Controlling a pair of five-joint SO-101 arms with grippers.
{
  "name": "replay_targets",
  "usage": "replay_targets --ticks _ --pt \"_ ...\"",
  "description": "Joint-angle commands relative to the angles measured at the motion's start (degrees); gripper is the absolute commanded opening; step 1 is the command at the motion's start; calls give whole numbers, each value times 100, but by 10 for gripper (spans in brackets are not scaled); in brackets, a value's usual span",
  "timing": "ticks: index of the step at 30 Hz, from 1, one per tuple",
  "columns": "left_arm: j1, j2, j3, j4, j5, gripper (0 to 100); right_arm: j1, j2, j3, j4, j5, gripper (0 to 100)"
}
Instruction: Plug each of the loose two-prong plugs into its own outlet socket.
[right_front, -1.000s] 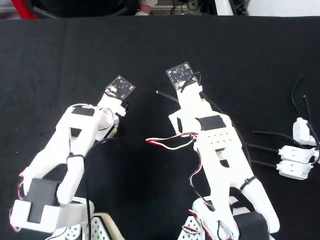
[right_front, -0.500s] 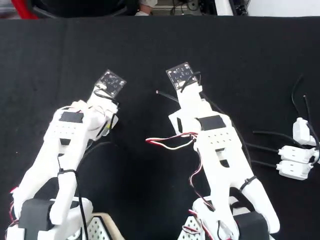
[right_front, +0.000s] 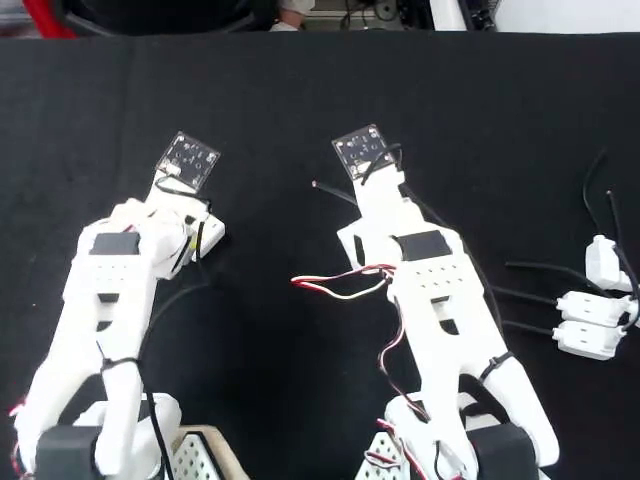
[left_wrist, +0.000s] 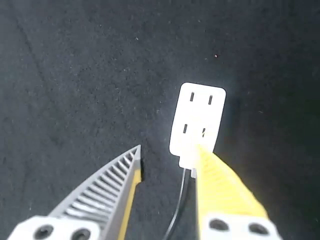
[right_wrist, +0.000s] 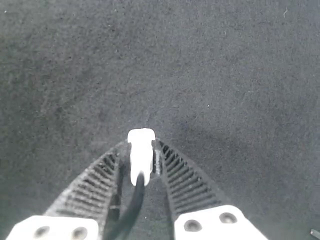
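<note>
Right wrist view: right gripper (right_wrist: 141, 146) pinches small white two-prong plug (right_wrist: 140, 159), front end free for insertion. Left gripper (left_wrist: 168, 148) part open above cord end of white four-slot outlet block (left_wrist: 199, 115) on black cloth (left_wrist: 75, 75), probably to steady it.

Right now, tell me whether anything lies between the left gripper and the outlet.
Nothing visible does. The open left gripper hovers a little above the outlet, its yellow finger over the outlet's cord end, and the black cord runs between the fingers.
</note>
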Motion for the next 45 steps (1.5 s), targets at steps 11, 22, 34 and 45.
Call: replay_targets --ticks 11,22,34,45 --pt "84 1679 -1534 360 229 286 105 -31 -338 26 44 11" --pt "101 3481 -2571 431 -466 280 105 -31 -356 26 53 11" --pt "1165 2488 -2026 738 -642 39 114 -31 -365 35 176 11" --pt "2615 2295 -1930 747 -738 30 1248 -1024 -787 941 202 11"
